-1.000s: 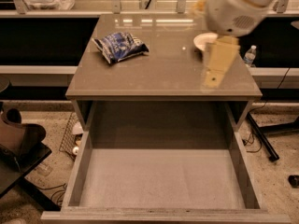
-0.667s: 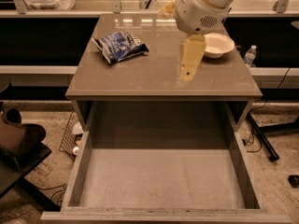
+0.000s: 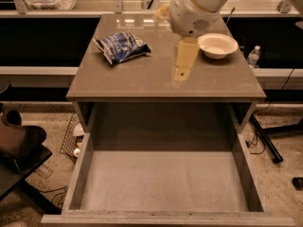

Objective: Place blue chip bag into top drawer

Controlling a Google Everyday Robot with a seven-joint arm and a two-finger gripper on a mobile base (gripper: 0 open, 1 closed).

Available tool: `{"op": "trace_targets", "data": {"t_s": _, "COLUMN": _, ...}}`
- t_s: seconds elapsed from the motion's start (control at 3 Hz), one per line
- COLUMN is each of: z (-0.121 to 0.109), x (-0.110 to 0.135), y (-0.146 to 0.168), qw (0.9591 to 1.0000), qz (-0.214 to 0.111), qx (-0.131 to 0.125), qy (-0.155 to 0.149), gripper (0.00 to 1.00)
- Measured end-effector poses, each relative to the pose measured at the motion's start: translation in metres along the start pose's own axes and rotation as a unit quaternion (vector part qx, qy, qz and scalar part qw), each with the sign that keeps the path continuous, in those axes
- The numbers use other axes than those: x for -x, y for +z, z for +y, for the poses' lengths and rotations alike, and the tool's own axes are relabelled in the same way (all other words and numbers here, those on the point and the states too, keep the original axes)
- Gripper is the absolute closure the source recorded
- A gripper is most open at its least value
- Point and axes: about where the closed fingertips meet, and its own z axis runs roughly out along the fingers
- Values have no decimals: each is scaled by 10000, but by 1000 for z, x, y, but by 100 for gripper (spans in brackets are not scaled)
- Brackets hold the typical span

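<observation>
Gripper (image 3: pixel 183 60) hangs over the tabletop (image 3: pixel 137 82), right of centre, with the white bowl (image 3: pixel 218 45) just beside it on the right. Can't tell from this angle whether it's open or closed; nothing visibly in it.

Blue chip bag (image 3: pixel 122 47) lies flat on the far-left part of the tabletop, well apart from the gripper and not yet grasped. Top drawer (image 3: pixel 163 181) is pulled fully out on the near side, and its bottom is bare.

My read is that we're in the approach phase, with nothing of the pick or place done.

Risks:
- The bag is crinkled foil lying flat. A shallow pinch could catch only a fold and slip on the lift, or just push the bag toward the left edge.
- The wrist housing is bulky and close to the bowl, so a sloppy swing right could clip it.
- The drawer sits below the tabletop's near edge. Releasing too early drops the bag on the tabletop lip or the floor, and descending too far back risks the arm hitting that edge.
</observation>
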Motion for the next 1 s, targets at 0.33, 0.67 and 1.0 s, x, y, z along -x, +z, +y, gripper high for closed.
{"op": "trace_targets", "data": {"t_s": 0.33, "z": -32, "x": 9, "y": 42, "qw": 9992, "qz": -275, "qx": 52, "qy": -297, "gripper": 0}}
{"op": "trace_targets", "data": {"t_s": 0.67, "z": -76, "x": 19, "y": 88, "qw": 9972, "qz": -490, "qx": 24, "qy": -568, "gripper": 0}}
{"op": "trace_targets", "data": {"t_s": 1.0, "z": -142, "x": 40, "y": 128, "qw": 9948, "qz": -378, "qx": -285, "qy": -899, "gripper": 0}}
